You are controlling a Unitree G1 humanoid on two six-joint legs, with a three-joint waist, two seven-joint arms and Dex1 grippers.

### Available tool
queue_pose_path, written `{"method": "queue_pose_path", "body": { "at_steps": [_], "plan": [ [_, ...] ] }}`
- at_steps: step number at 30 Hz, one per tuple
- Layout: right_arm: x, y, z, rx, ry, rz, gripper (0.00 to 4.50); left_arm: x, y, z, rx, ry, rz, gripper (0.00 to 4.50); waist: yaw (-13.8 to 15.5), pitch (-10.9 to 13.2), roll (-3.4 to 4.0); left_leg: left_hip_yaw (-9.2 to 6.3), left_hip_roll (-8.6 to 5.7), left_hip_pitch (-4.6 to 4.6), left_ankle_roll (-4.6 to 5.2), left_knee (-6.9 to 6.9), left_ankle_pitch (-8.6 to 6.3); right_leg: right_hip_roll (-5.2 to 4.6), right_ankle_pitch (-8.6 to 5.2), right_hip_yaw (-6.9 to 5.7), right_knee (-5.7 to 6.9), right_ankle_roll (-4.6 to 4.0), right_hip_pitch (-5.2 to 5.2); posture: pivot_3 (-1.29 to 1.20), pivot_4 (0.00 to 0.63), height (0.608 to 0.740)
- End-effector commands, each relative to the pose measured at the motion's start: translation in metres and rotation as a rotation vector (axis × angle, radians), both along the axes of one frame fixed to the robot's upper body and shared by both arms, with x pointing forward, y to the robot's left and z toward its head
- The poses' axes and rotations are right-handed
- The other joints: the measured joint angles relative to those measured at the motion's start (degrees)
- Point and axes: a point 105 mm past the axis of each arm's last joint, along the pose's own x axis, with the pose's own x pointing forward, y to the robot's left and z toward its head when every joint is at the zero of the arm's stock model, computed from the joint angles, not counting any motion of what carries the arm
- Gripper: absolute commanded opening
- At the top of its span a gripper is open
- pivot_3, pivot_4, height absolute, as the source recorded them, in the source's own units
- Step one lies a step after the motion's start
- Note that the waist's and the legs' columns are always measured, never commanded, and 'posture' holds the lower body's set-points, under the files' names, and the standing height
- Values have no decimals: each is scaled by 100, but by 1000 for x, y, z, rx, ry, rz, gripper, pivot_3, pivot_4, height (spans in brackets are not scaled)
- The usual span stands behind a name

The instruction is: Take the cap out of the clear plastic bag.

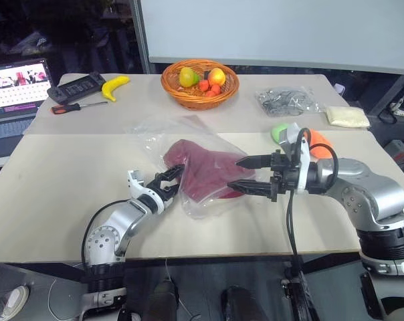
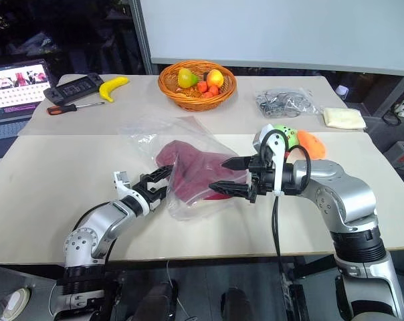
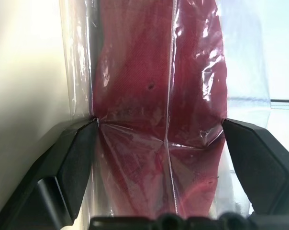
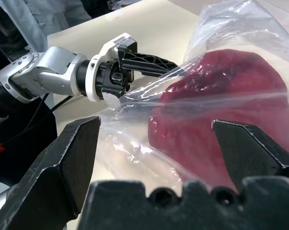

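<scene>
free: bare table (image 1: 68, 194) L of bag | blocked: plush toys (image 1: 295, 136) behind R tool (image 1: 245, 175)

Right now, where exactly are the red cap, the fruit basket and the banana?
cap (image 1: 202, 170), left eye view, on the maroon cloth seen through the bag.
fruit basket (image 1: 172, 87), left eye view, on its woven rim.
banana (image 1: 115, 85), left eye view, on its yellow middle.

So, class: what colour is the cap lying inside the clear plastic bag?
Dark red, maroon. The cap shows best in the left wrist view, through the clear plastic bag.

maroon cap (image 1: 200, 167) inside clear plastic bag (image 1: 155, 130)
</scene>
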Motion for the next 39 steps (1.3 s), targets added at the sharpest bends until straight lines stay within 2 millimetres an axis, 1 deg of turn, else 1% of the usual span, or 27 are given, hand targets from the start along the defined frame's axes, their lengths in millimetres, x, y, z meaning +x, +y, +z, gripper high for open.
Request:
{"method": "queue_pose_path", "body": {
  "at_steps": [1,6,12,14,15,16,20,22,23,26,27,32,33,34,36,39],
  "plan": [
    [-1,2,13,16,-60,11,4500,-6,0,-18,62,53,-5,4438,-6,0,0,0,0,0,0,-1,0,0,0,0,-1,0,0,0,150,740],
    [-3,2,12,13,-54,14,4500,-10,-4,-15,86,26,-35,4438,-26,0,0,0,0,0,0,-6,0,0,0,0,-8,0,0,0,150,740],
    [-5,2,12,13,-49,19,4500,-12,-2,-19,157,34,-35,4438,-34,0,0,1,0,0,0,-22,0,-2,1,0,-26,2,0,0,150,740],
    [-6,2,12,13,-48,19,4500,-12,-3,-19,156,29,-38,4438,-38,0,0,1,0,0,0,-24,0,-2,1,0,-28,2,0,0,150,740],
    [-6,2,12,13,-48,19,4500,-13,-4,-18,154,26,-38,3914,-39,0,0,1,0,0,0,-25,0,-2,1,0,-29,2,0,0,150,740],
    [-6,2,12,12,-48,19,4500,-13,-4,-17,150,22,-40,3780,-42,0,0,2,0,0,0,-26,0,-2,1,0,-30,2,0,0,150,740],
    [-6,2,11,10,-44,20,4500,-14,-4,-17,141,18,-39,2225,-41,0,0,1,0,-7,0,-29,0,-3,3,-1,-38,3,-3,0,150,740],
    [-6,3,11,10,-43,20,4500,-14,-3,-17,138,19,-37,1615,-41,0,0,1,0,-17,0,-29,0,-3,6,-1,-49,8,-6,0,150,740],
    [-6,3,11,10,-42,20,4500,-14,-3,-18,138,21,-36,1161,-40,0,0,0,0,-22,1,-29,-1,-3,9,-2,-58,11,-8,0,150,740],
    [-6,2,11,9,-41,19,4500,-14,-3,-20,136,29,-34,136,-25,-1,2,1,-2,-25,3,-29,-2,-5,13,-1,-66,16,-6,0,150,740],
    [-6,2,11,9,-40,19,4500,-15,-2,-20,135,31,-33,20,-22,-3,4,1,-2,-24,3,-29,-2,-5,13,-2,-66,16,-6,0,150,740],
    [-5,3,10,9,-39,19,4500,-18,-2,-23,171,29,-56,20,-38,-4,6,1,-2,-23,4,-29,-2,-5,15,-1,-66,18,-6,0,150,740],
    [-5,4,10,9,-39,20,4500,-20,-1,-22,203,11,-77,20,-40,-4,6,1,-2,-23,4,-29,-2,-5,15,-1,-66,18,-6,0,150,740],
    [-5,5,10,10,-39,20,4500,-23,2,-20,277,-25,-117,20,-46,-4,6,1,-2,-23,4,-29,-2,-5,16,-1,-67,18,-6,0,150,740],
    [-5,7,10,13,-38,21,4500,-32,15,-20,457,-90,-207,20,-98,-4,5,1,-2,-24,4,-33,-2,-4,15,-1,-68,18,-9,0,150,740],
    [-5,8,10,15,-36,22,4500,-34,56,-22,646,-116,-250,20,-213,-3,7,7,-1,-20,3,-58,-1,-3,15,8,-67,14,-22,0,150,740]
  ]
}}
